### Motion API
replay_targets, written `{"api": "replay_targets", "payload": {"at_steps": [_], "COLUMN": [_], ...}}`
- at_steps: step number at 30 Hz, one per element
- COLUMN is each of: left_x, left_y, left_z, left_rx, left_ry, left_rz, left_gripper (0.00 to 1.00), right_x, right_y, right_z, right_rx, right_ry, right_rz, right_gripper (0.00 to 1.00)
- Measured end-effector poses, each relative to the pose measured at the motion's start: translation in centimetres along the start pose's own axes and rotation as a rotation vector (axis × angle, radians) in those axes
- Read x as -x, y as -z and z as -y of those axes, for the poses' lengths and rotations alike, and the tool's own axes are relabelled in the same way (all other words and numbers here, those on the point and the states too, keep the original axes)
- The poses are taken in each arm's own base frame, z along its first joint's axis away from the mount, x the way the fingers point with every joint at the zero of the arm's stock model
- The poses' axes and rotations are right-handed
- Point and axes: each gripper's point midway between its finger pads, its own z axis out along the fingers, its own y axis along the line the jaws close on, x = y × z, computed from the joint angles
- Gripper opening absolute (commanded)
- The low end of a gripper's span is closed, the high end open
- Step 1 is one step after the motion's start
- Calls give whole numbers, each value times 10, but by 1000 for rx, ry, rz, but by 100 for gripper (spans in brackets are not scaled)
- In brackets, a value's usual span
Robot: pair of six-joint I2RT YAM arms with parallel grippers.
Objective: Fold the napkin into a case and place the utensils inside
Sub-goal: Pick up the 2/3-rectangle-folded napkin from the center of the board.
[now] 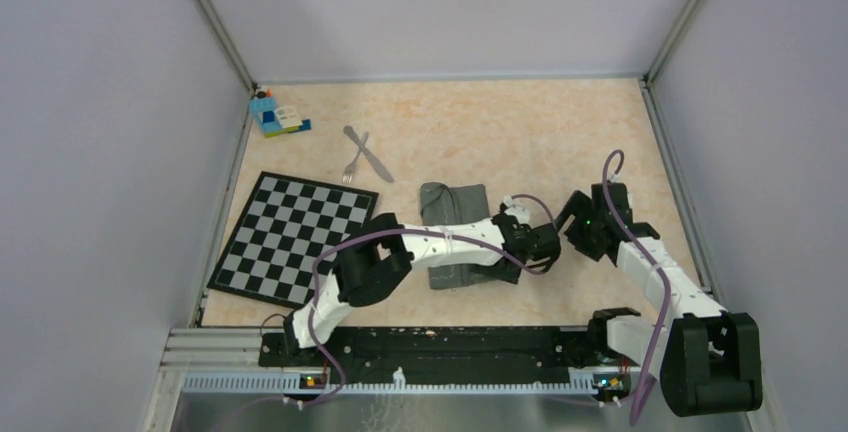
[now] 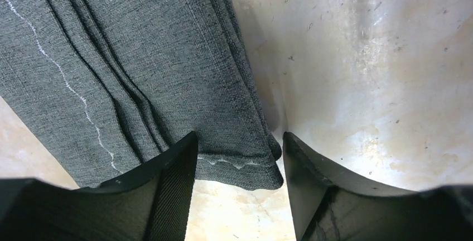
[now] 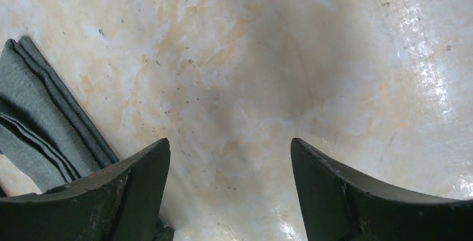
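over in the middle of the counter (image 1: 520, 132) the dark grey napkin (image 1: 455, 202) lies folded into a narrow layered strip. the left claw (image 2: 240, 191) is spread with a finger on either side of the strip's near right corner, not pinching it as far as i can see. right claw (image 3: 230, 196) is spread wide over bare counter just right of the cloth, and the fork (image 1: 351, 168) and knife (image 1: 380, 166) lie crossed at the far left, well apart from the napkin, just past the checkered mat (image 1: 295, 237).
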Motion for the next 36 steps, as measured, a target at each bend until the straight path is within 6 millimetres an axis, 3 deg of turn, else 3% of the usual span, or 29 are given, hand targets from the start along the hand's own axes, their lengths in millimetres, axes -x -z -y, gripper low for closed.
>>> {"api": "replay_targets", "payload": {"at_steps": [6, 12, 18, 20, 29, 36], "left_x": [-2, -7, -14, -10, -7, -7], "left_y": [-1, 1, 20, 26, 31, 33], "left_z": [-1, -16, -37, -37, -32, -32], "left_rx": [30, 13, -51, -76, -118, -126], "left_ry": [8, 6, 21, 31, 46, 47], "left_rz": [-3, 30, 63, 81, 96, 94], "left_gripper": [26, 14, 8, 0, 0, 0], "right_x": [-4, -30, -51, -55, -92, -99], "right_y": [1, -5, -9, -10, -10, -15], "right_z": [-14, -46, -78, -90, -141, -156], "right_rx": [90, 317, 530, 589, 748, 764], "right_ry": [61, 128, 126, 119, 101, 39], "right_rz": [-30, -162, -288, -320, -439, -462], "right_gripper": [79, 81, 82, 82, 79, 74]}}
